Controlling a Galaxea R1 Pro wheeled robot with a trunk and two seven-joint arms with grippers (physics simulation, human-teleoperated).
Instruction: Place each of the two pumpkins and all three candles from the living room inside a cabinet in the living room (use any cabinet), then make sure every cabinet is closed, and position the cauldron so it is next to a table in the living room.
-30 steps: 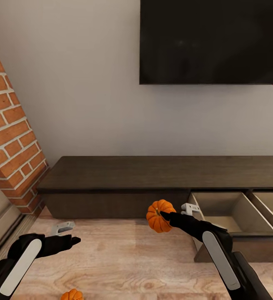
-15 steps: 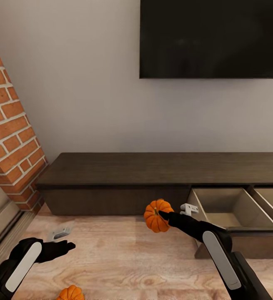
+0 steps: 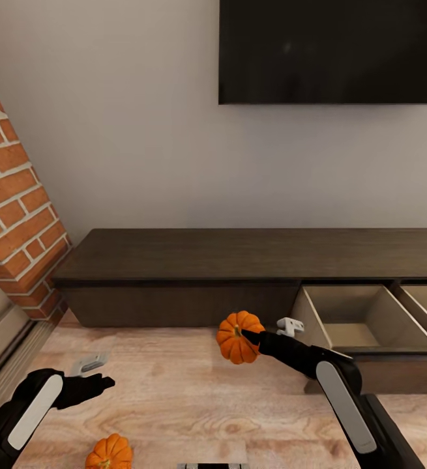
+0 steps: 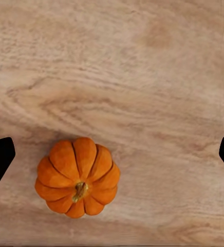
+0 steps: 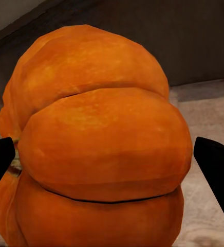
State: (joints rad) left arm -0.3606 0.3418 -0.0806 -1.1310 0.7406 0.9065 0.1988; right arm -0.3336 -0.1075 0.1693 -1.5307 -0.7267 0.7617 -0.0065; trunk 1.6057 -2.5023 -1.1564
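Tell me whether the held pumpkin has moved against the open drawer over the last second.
Yes. The pumpkin in the right gripper has drifted slightly left, away from the open drawer.

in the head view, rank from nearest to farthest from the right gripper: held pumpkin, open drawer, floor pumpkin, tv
1. Held pumpkin, in the right gripper itself.
2. Open drawer, just to its right, in the cabinet.
3. Floor pumpkin, lower left, below the left gripper.
4. TV, high on the wall.
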